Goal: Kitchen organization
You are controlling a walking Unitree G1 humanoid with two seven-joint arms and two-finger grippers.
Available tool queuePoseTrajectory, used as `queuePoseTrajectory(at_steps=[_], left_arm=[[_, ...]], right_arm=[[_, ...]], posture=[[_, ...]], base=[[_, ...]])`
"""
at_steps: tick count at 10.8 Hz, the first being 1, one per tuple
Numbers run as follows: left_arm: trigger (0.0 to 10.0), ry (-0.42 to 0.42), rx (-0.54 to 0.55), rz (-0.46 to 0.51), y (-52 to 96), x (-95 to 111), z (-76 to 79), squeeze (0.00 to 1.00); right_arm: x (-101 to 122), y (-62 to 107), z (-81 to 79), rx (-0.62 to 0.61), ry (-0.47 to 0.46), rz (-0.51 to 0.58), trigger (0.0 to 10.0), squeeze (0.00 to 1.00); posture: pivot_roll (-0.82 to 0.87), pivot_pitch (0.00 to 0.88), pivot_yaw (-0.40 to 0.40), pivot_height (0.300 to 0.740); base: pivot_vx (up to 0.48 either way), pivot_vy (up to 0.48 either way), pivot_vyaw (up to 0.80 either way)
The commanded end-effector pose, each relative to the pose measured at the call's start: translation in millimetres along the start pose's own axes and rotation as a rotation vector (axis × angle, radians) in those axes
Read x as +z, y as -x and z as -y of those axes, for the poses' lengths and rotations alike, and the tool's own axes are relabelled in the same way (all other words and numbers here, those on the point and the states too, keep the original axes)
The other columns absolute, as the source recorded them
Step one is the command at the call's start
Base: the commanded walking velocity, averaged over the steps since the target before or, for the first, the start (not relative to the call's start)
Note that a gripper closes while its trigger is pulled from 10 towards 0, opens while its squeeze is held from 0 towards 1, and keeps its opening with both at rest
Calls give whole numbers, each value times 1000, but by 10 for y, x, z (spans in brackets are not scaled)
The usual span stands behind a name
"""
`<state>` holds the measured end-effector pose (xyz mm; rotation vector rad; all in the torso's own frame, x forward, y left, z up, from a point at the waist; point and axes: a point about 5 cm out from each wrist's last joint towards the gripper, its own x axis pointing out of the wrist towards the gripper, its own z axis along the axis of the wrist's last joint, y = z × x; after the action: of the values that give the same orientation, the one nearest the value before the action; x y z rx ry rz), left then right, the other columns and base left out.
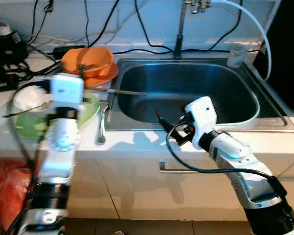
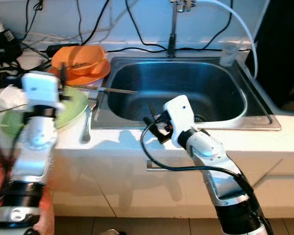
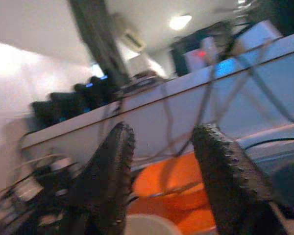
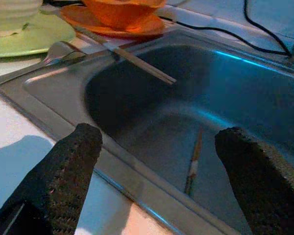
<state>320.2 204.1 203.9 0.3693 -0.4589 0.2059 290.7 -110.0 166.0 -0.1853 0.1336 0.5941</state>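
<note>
Chopsticks are what we judge this tidying step concerns: one chopstick [image 4: 194,161] lies on the floor of the sink [image 1: 245,83], and another chopstick [image 1: 127,92] pokes out over the sink's left rim from under the orange bowl [image 1: 87,61]. Beside that, a fork [image 1: 102,125] lies on the counter [image 1: 137,139] next to the green plate [image 1: 90,112], which carries a white bowl [image 4: 12,14].

Our right gripper [image 4: 157,166] hovers at the sink's front edge, fingers spread wide and empty, aimed into the basin. Our left gripper [image 3: 161,166] is raised over the plate, likewise parted and holding nothing; its wrist view is blurred, so we cannot tell exactly what it points at beyond the orange bowl.

The step looks like an approach. Next, we reckon the right gripper must reach down into the basin and line its fingers across the thin stick.
</note>
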Motion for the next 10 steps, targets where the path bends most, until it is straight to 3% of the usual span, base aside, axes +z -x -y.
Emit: queuePoseTrajectory(at_steps=[1,10], left_arm=[[10000,-32,59,-16,32,-16,-110,1000],[10000,-128,183,-39,240,108,-317,1000]], right_arm=[[38,-42,-6,20,20,12,10000,0],[2,-177,-50,82,29,10,10000,0]], posture=[[54,0,1,740],[123,0,-46,740]], base=[[0,0,0],[0,0,0]])
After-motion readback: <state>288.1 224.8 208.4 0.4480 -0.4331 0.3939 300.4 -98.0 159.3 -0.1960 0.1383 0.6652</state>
